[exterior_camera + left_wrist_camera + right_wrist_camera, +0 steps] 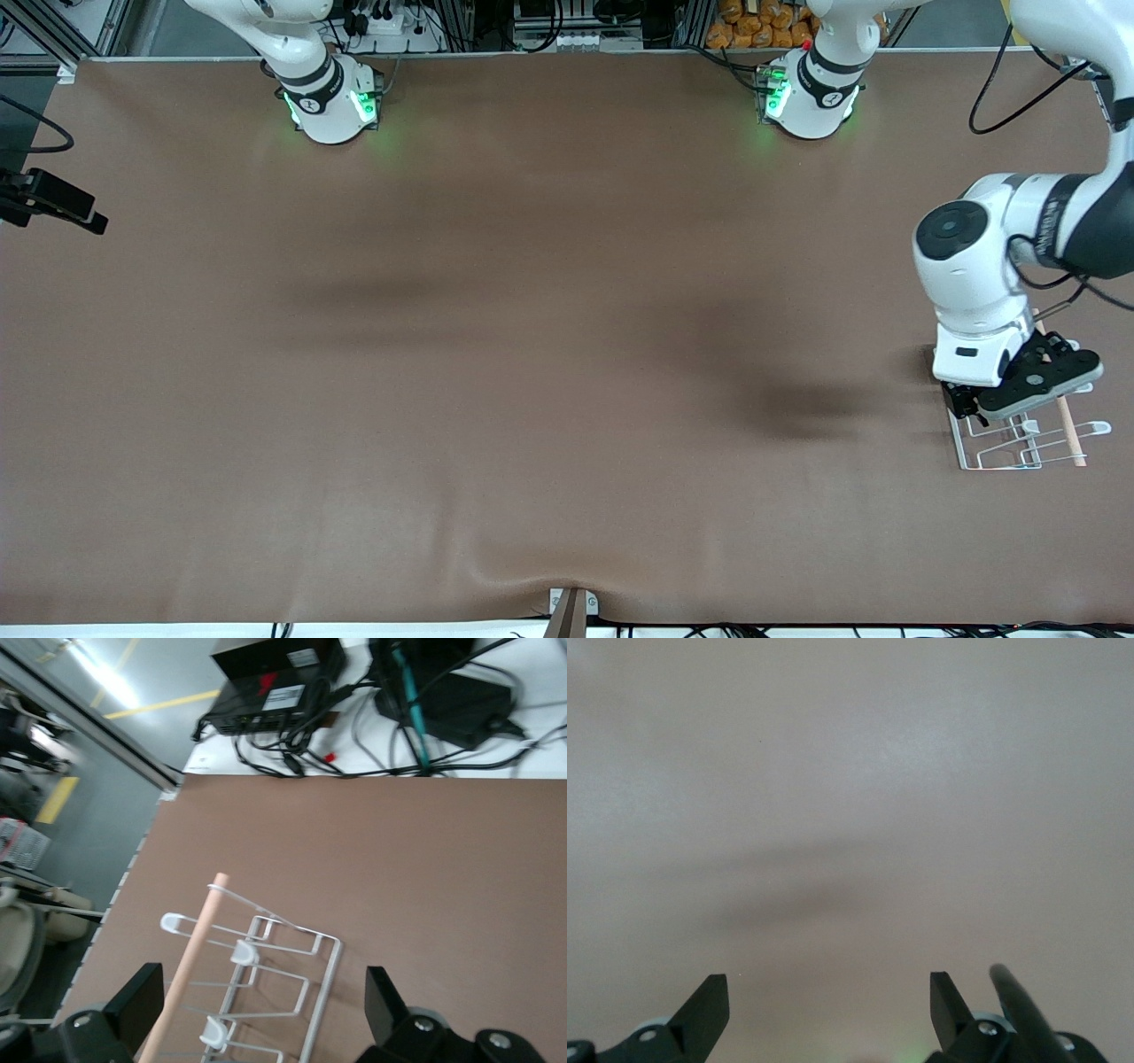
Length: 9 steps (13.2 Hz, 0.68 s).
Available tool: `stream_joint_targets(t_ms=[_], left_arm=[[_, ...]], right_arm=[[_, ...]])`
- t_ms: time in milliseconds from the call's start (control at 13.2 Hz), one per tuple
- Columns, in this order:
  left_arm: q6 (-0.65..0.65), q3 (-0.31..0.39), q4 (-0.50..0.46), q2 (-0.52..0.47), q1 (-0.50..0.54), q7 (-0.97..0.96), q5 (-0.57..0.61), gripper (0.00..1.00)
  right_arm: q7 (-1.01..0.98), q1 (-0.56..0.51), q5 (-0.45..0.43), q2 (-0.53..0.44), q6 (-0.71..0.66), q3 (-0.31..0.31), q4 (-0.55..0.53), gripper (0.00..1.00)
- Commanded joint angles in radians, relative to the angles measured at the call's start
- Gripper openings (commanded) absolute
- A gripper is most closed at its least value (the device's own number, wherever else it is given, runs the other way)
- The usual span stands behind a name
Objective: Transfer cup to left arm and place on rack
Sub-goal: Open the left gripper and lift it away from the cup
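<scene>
The cup shows in no view. The white wire rack [1019, 447] stands near the left arm's end of the table, with its wooden rod [1069, 434] along one side. My left gripper [967, 406] hangs just above the rack, open and empty. In the left wrist view the rack [323, 974] and the rod [190, 961] lie between the spread black fingers [142, 997] of the left gripper [263, 992]. My right gripper [830, 997] shows at the left edge of the front view; its wrist view shows it open and empty over bare brown tabletop.
The brown table cover [532, 354] has a raised fold at the edge nearest the front camera [567, 589]. Black boxes and cables [292, 682] lie past the table's edge by the rack. My black right gripper [53, 202] juts in at the right arm's end.
</scene>
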Motion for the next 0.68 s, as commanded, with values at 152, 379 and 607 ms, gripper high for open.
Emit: stream_joint_targets(t_ms=[152,379,607], left_arm=[[-0.067,0.013,0.012,-0.083,-0.066,0.154,-0.313,1.0],[-0.118,0.108,0.041,-0.125,-0.189,0.303,-0.537,1.0],[-0.19,0.117,0.085,-0.171,-0.203,0.47,-0.746,1.0]], right_arm=[[0.002,-0.017,0.004,0.0,-0.012,0.009,0.012,1.0],[0.002,-0.023,0.004,0.0,-0.016,0.009,0.012,1.0],[0.002,-0.023,0.004,-0.002,-0.018,0.009,0.012,1.0]])
